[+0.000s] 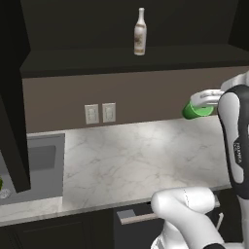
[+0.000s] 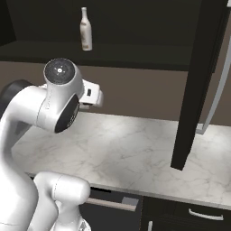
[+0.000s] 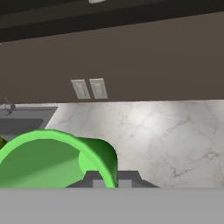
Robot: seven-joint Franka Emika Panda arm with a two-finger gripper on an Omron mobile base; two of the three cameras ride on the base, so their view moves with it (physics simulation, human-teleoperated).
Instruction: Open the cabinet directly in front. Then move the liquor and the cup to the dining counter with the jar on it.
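The near-black cabinet point(image 1: 121, 61) stands open, its left door point(image 1: 12, 97) and right door point(image 2: 198, 81) swung out toward me. The liquor point(image 1: 140, 32), a slim pale bottle, stands upright on the cabinet's lower shelf point(image 2: 85, 29). My gripper point(image 1: 206, 99) is at the right, well below the shelf and above the worktop, shut on the rim of the green cup point(image 1: 197, 111). The hand view has the cup point(image 3: 52, 157) tilted on its side at the lower left, its rim between my fingertips point(image 3: 111, 179). The dining counter and the jar are out of view.
A marble worktop point(image 1: 136, 160) runs under the cabinet, with a sink point(image 1: 39, 160) at its left end. Two wall outlets point(image 1: 99, 113) sit on the brown backsplash. Below the worktop's front edge a drawer point(image 1: 136, 214) stands shut. My arm's elbow point(image 2: 61, 99) rises at the right.
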